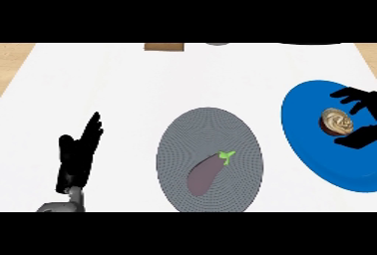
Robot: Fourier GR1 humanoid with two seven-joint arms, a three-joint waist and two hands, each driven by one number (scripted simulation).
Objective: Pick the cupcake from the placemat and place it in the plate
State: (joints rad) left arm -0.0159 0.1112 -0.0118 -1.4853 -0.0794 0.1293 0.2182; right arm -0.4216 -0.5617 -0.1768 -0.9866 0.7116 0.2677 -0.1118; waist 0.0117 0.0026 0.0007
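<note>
Now the cupcake sits over the blue plate, toward the plate's 11 o'clock side, its swirled beige top facing up. The right hand comes in from the view's 3 o'clock edge and brackets it: the fingers curl over the cupcake at its 12 o'clock and the thumb is at its 5 o'clock, but the hand is open and the cupcake is let go between them. Whether its base touches the plate cannot be told.

At the plate's 9 o'clock, near but apart, lies the grey oval placemat on the white counter. A purple eggplant with a green stem lies on the mat's 6 o'clock half, tilted with the stem toward 1 o'clock.

Well off at the mat's 9 o'clock the left hand rests with straight fingers pointing up. A brown block shows at the counter's 12 o'clock edge.
</note>
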